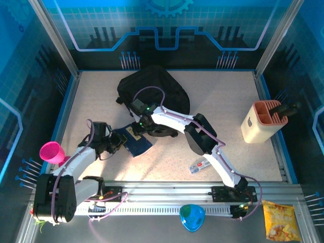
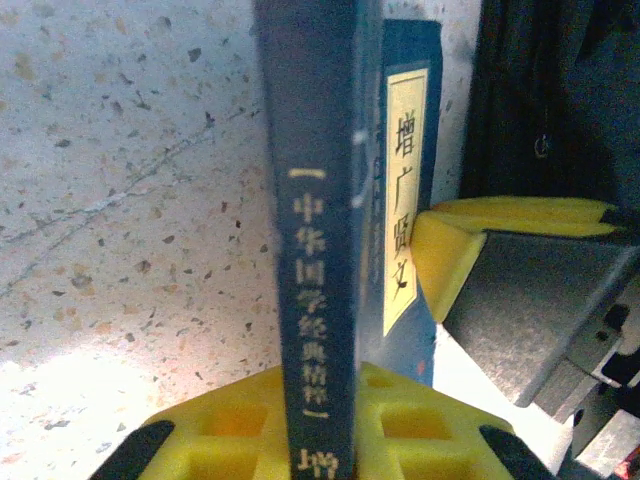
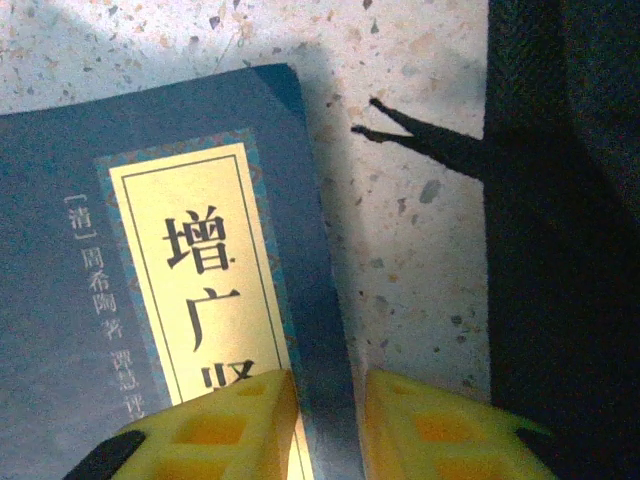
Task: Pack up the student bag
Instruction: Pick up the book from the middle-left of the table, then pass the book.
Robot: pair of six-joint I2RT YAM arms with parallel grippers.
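The top view sets a dark blue book (image 1: 135, 146) just nearside of the student bag (image 1: 152, 91), while up close the left gripper (image 2: 325, 425) pinches its spine (reading 中华国学经典精粹) and the right gripper (image 3: 328, 420) nips a blue cover (image 3: 60, 300) labelled 增广贤文.

Cool blue light tints the overhead view, with a bright patch on the surface (image 1: 167, 159) at its near edge. The wrist views are dim and soft: glare whitens the left one's lower left corner, and the student bag (image 3: 570, 250) is near-black shadow
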